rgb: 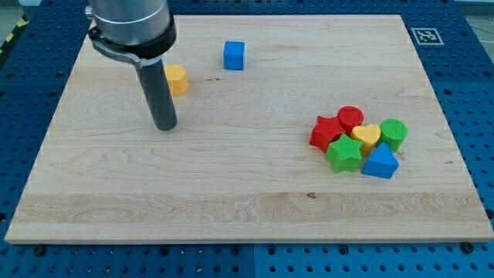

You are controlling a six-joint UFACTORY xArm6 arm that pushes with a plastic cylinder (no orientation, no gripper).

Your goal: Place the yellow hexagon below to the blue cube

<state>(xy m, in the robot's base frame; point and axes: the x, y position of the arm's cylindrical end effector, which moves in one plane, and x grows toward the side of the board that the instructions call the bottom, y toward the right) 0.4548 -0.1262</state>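
Note:
The yellow hexagon (177,79) lies on the wooden board (231,177) near the view's top left, partly hidden behind my rod. The blue cube (234,55) sits up and to the right of it, a short gap away. My tip (165,126) rests on the board just below and slightly left of the yellow hexagon. The rod's body covers the hexagon's left edge.
A cluster of blocks lies at the view's right: a red star (326,132), a red cylinder (350,118), a yellow heart (367,136), a green cylinder (394,133), a green star (343,154) and a blue triangle (380,162).

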